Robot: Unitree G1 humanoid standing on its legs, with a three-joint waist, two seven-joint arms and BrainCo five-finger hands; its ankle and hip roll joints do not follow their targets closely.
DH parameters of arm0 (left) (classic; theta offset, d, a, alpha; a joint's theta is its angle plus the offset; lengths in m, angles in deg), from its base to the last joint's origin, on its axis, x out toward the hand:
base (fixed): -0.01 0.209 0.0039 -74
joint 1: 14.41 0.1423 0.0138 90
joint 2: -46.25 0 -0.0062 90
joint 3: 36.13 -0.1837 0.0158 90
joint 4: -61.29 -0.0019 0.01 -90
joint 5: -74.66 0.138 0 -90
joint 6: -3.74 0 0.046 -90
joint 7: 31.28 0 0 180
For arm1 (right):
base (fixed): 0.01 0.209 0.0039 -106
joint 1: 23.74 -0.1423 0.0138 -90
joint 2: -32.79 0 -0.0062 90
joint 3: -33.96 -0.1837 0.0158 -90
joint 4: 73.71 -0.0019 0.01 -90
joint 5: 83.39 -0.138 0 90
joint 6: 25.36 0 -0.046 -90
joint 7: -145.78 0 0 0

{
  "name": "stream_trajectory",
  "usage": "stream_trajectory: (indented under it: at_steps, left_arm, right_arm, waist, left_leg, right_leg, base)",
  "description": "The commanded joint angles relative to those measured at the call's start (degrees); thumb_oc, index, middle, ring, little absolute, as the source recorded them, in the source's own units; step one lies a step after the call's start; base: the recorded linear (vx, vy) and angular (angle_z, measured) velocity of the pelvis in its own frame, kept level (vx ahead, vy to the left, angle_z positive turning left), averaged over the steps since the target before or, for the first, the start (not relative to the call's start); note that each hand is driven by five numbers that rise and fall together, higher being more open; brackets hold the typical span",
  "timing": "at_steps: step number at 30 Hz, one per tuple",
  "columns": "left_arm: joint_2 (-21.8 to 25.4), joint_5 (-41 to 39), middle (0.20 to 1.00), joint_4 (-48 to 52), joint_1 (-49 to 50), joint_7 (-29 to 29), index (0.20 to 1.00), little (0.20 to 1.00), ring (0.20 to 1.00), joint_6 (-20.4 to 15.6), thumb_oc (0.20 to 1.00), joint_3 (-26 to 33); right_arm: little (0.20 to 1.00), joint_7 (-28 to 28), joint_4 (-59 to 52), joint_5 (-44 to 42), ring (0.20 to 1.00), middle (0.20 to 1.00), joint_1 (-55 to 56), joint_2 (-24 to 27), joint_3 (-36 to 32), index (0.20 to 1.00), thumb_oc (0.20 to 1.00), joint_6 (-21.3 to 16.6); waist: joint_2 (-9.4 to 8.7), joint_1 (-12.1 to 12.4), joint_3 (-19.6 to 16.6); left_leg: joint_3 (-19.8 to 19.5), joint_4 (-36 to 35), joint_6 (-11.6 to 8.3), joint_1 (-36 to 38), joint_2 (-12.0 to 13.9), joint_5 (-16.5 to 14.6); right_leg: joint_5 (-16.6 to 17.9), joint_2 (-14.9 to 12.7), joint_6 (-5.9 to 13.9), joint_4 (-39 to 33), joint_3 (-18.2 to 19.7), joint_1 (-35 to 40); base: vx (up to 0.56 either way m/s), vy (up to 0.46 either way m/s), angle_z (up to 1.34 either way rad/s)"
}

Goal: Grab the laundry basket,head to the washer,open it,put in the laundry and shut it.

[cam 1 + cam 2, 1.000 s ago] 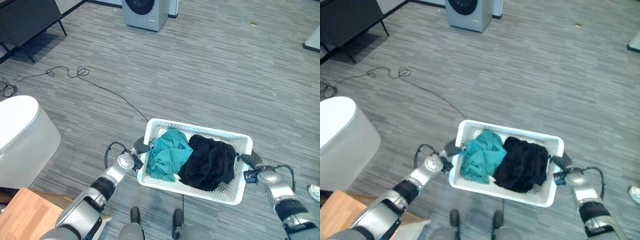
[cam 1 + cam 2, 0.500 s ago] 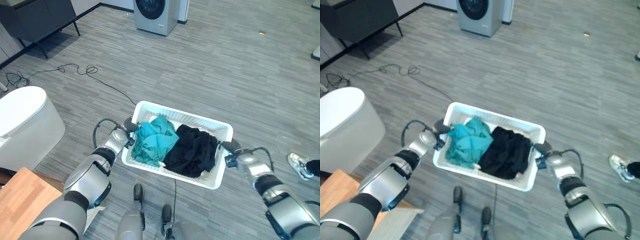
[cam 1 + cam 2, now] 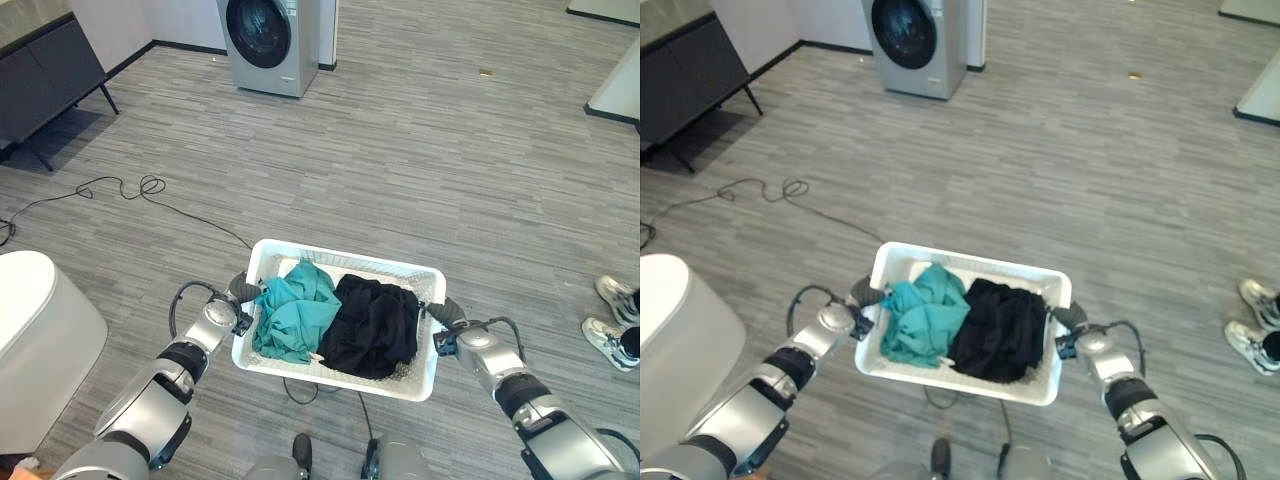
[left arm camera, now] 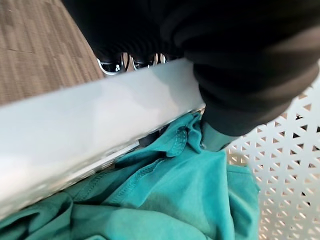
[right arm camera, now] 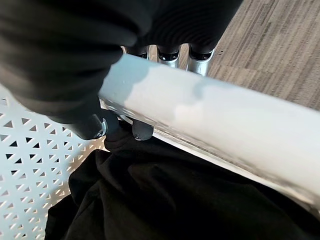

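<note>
Basket (image 3: 262, 262) in hand, washer (image 3: 262, 42) well ahead across the floor: the left hand (image 3: 242, 292) and right hand (image 3: 446, 312) each grip an end rim. Opening, loading and shutting remain. The white perforated basket carries teal cloth (image 3: 290, 320) beside black cloth (image 3: 372, 322).

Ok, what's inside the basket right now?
The white laundry basket holds a teal garment toward the left hand and a black garment toward the right hand. Anything beneath them is covered.
</note>
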Motion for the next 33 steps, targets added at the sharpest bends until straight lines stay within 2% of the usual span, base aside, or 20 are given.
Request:
stream_trajectory:
  at_steps: [1, 2, 4, 9, 11, 13, 14, 15, 17, 19, 20, 21, 23, 24, 25, 26, 27, 28, 30, 33]
  left_arm:
    - [-0.17, 1.80, 0.200, -2.63, -4.93, -0.93, 0.200, 0.200, 0.200, -3.04, 0.200, 1.77]
    - [-0.42, 2.60, 0.200, -3.13, -5.20, -1.21, 0.200, 0.200, 0.200, -3.34, 0.200, 2.00]
    - [-0.90, 3.41, 0.200, -3.61, -5.25, -1.32, 0.200, 0.200, 0.200, -3.49, 0.200, 2.12]
    - [-1.25, 3.88, 0.200, -3.75, -3.95, -0.86, 0.200, 0.200, 0.200, -3.45, 0.200, 2.20]
    - [-2.16, 3.70, 0.200, -4.06, -3.12, -0.57, 0.200, 0.200, 0.200, -3.56, 0.200, 2.60]
    - [-2.74, 3.05, 0.200, -4.74, -2.77, -0.52, 0.200, 0.200, 0.200, -3.70, 0.200, 2.78]
    - [-2.19, 2.79, 0.200, -5.00, -3.52, -0.59, 0.200, 0.200, 0.200, -3.57, 0.200, 2.65]
    - [-1.66, 2.51, 0.200, -5.29, -4.28, -0.61, 0.200, 0.200, 0.200, -3.46, 0.200, 2.46]
    - [-1.16, 1.94, 0.200, -6.26, -5.34, -0.89, 0.200, 0.200, 0.200, -3.38, 0.200, 2.57]
    - [-2.24, 1.42, 0.200, -7.77, -6.63, -1.15, 0.200, 0.200, 0.200, -3.01, 0.200, 2.29]
    - [-2.31, 1.39, 0.200, -7.93, -6.85, -1.18, 0.200, 0.200, 0.200, -3.04, 0.200, 2.24]
    - [-4.01, 1.12, 0.200, -9.14, -8.62, -1.09, 0.200, 0.200, 0.200, -2.55, 0.200, 1.59]
    - [-4.94, 1.50, 0.200, -9.93, -9.12, -1.21, 0.200, 0.200, 0.200, -2.30, 0.200, 1.13]
    - [-5.42, 1.45, 0.200, -10.18, -9.25, -1.21, 0.200, 0.200, 0.200, -2.32, 0.200, 1.06]
    - [-5.42, 1.45, 0.200, -10.18, -9.26, -1.21, 0.200, 0.200, 0.200, -2.33, 0.200, 1.05]
    - [-5.89, 1.57, 0.200, -10.94, -9.44, -1.24, 0.200, 0.200, 0.200, -2.34, 0.200, 0.85]
    - [-5.89, 1.46, 0.200, -11.22, -9.32, -1.04, 0.200, 0.200, 0.200, -2.36, 0.200, 0.75]
    - [-5.88, 1.45, 0.200, -11.23, -9.34, -1.04, 0.200, 0.200, 0.200, -2.36, 0.200, 0.76]
    - [-5.45, 0.98, 0.200, -11.26, -8.44, -0.66, 0.200, 0.200, 0.200, -2.50, 0.200, 0.60]
    - [-4.29, -0.21, 0.200, -9.37, -6.45, -0.58, 0.200, 0.200, 0.200, -2.99, 0.200, 0.88]
  right_arm:
    - [0.200, 7.05, -6.31, -2.20, 0.200, 0.200, -6.44, 0.71, -1.15, 0.200, 0.200, -6.17]
    - [0.200, 7.42, -6.64, -1.90, 0.200, 0.200, -5.78, 2.10, -1.59, 0.200, 0.200, -5.95]
    - [0.200, 7.83, -6.90, -1.69, 0.200, 0.200, -5.04, 2.68, -2.06, 0.200, 0.200, -5.95]
    - [0.200, 8.34, -7.26, -2.13, 0.200, 0.200, -2.95, 3.59, -3.13, 0.200, 0.200, -6.02]
    - [0.200, 8.82, -8.78, -2.38, 0.200, 0.200, -1.34, 4.00, -3.85, 0.200, 0.200, -5.87]
    - [0.200, 8.79, -9.10, -3.13, 0.200, 0.200, -0.38, 4.26, -3.99, 0.200, 0.200, -6.05]
    - [0.200, 8.68, -9.00, -4.58, 0.200, 0.200, 0.43, 4.55, -4.67, 0.200, 0.200, -6.31]
    - [0.200, 8.59, -8.64, -5.87, 0.200, 0.200, 0.46, 4.57, -4.80, 0.200, 0.200, -6.36]
    - [0.200, 8.13, -7.63, -7.37, 0.200, 0.200, 0.05, 4.75, -4.51, 0.200, 0.200, -6.61]
    - [0.200, 7.33, -5.72, -8.00, 0.200, 0.200, -0.71, 4.46, -4.08, 0.200, 0.200, -6.39]
    - [0.200, 7.34, -5.57, -8.07, 0.200, 0.200, -0.90, 4.46, -4.09, 0.200, 0.200, -6.47]
    - [0.200, 6.53, -3.21, -8.54, 0.200, 0.200, -2.06, 3.70, -3.49, 0.200, 0.200, -6.26]
    - [0.200, 6.02, -1.90, -7.57, 0.200, 0.200, -2.88, 3.05, -2.79, 0.200, 0.200, -6.31]
    - [0.200, 5.81, -1.10, -7.27, 0.200, 0.200, -3.24, 2.54, -2.71, 0.200, 0.200, -6.44]
    - [0.200, 5.81, -1.09, -7.27, 0.200, 0.200, -3.25, 2.53, -2.71, 0.200, 0.200, -6.45]
    - [0.200, 5.37, 0.29, -6.38, 0.200, 0.200, -4.00, 1.20, -2.15, 0.200, 0.200, -6.73]
    - [0.200, 5.23, 1.27, -5.94, 0.200, 0.200, -4.68, 0.50, -1.66, 0.200, 0.200, -6.78]
    - [0.200, 5.24, 1.30, -5.94, 0.200, 0.200, -4.71, 0.50, -1.65, 0.200, 0.200, -6.80]
    - [0.200, 5.34, 3.81, -5.00, 0.200, 0.200, -5.80, -2.48, -0.12, 0.200, 0.200, -7.03]
    - [0.200, 5.58, 5.66, -3.91, 0.200, 0.200, -7.33, -5.62, 2.06, 0.200, 0.200, -6.61]
  waist:
    - [-1.74, -1.74, -1.39]
    - [-2.14, -3.11, -1.03]
    - [-2.21, -3.92, -0.78]
    - [-2.51, -5.11, -2.22]
    - [-2.54, -5.92, -3.95]
    - [-2.01, -6.49, -4.99]
    - [-3.11, -6.66, -5.14]
    - [-3.87, -6.23, -4.97]
    - [-4.93, -5.05, -4.41]
    - [-5.19, -4.19, -4.02]
    - [-5.53, -4.21, -3.87]
    - [-5.77, -3.18, -3.15]
    - [-5.48, -2.37, -2.91]
    - [-5.27, -1.78, -2.66]
    - [-5.35, -1.76, -2.58]
    - [-4.38, -0.65, -2.48]
    - [-3.84, 0.31, -2.44]
    - [-3.85, 0.30, -2.49]
    - [-2.69, 2.65, -2.45]
    - [-1.90, 5.21, -2.83]
  left_leg:
    - [-0.35, 7.91, -4.23, -5.15, -1.86, -3.68]
    - [-1.63, 8.55, -4.68, -3.14, -2.46, -5.49]
    - [-2.91, 9.76, -4.99, -1.04, -2.41, -7.51]
    - [-4.71, 10.14, -6.12, 4.52, -1.60, -10.64]
    - [-4.72, 10.64, -7.27, 6.93, 0.36, -10.15]
    - [-4.88, 15.39, -8.81, 6.13, 3.32, -5.95]
    - [-2.85, 28.58, -9.76, 0.60, 7.51, 3.31]
    - [-1.84, 35.80, -9.15, -2.67, 9.47, 5.67]
    - [0.22, 43.09, -8.13, -6.20, 11.77, 8.01]
    - [2.32, 45.08, -8.50, -9.99, 14.63, 8.79]
    - [2.64, 45.33, -7.96, -10.61, 14.56, 9.42]
    - [5.25, 41.18, -7.86, -14.88, 14.71, 7.22]
    - [7.53, 32.89, -8.42, -17.15, 13.23, 6.12]
    - [8.47, 27.11, -8.65, -18.06, 12.50, 6.39]
    - [8.56, 26.90, -8.62, -17.84, 12.39, 6.45]
    - [9.04, 14.89, -9.23, -17.99, 9.98, 8.83]
    - [7.96, 10.34, -9.35, -18.91, 8.24, 9.34]
    - [7.98, 10.08, -9.35, -18.87, 8.22, 9.54]
    - [4.05, 2.22, -9.87, -21.19, 4.43, 10.44]
    - [2.61, 3.54, -9.72, -22.48, 3.50, 11.58]
  right_leg:
    - [8.36, 0.42, 4.55, -13.57, 4.18, 7.07]
    - [11.00, 0.14, 5.83, -17.63, 8.06, 4.26]
    - [12.92, -0.83, 6.70, -20.14, 8.89, 1.86]
    - [14.23, -1.31, 6.94, -20.46, 6.36, 2.69]
    - [15.80, -0.23, 6.23, -17.42, 6.32, 3.42]
    - [14.78, 1.82, 4.88, -14.94, 5.67, 4.84]
    - [13.71, 2.81, 2.65, -14.17, 4.56, 8.07]
    - [13.20, 3.71, 0.98, -14.64, 4.09, 10.06]
    - [11.94, 5.49, -1.58, -15.32, 3.85, 12.81]
    - [9.67, 6.64, -2.43, -16.08, 2.98, 16.16]
    - [10.33, 6.37, -2.75, -16.20, 2.81, 15.78]
    - [8.67, 6.60, -2.97, -17.04, 1.99, 18.82]
    - [7.44, 6.94, -2.36, -17.37, 1.79, 20.40]
    - [6.90, 7.10, -1.97, -17.34, 1.70, 21.29]
    - [6.86, 7.00, -1.94, -17.33, 1.73, 21.39]
    - [5.99, 7.88, -1.44, -17.27, 1.63, 22.77]
    - [5.32, 8.58, -1.31, -17.41, 2.11, 24.17]
    - [5.38, 8.58, -1.32, -17.44, 2.12, 24.10]
    - [3.43, 10.32, -1.54, -17.43, 4.57, 26.79]
    - [1.14, 11.55, -2.09, -16.65, 8.36, 29.70]
  base:
    - [0.37, -0.125, 0.44]
    - [0.37, -0.123, 0.43]
    - [0.39, -0.149, 0.79]
    - [0.41, -0.195, 0.54]
    - [0.48, -0.299, 0.17]
    - [0.46, -0.436, 0.04]
    - [0.41, -0.592, 0.35]
    - [0.37, -0.665, 0.27]
    - [0.25, -0.457, 0.07]
    - [0.24, -0.300, -0.13]
    - [0.28, -0.248, 0.03]
    - [0.21, -0.163, 0.36]
    - [0.32, -0.109, 0.32]
    - [0.20, -0.029, 0.01]
    - [0.29, 0.007, -0.01]
    - [0.32, 0.018, 0.02]
    - [0.32, 0.016, 0.03]
    - [0.35, -0.002, -0.07]
    - [0.41, -0.006, -0.49]
    - [0.53, 0.057, -0.69]
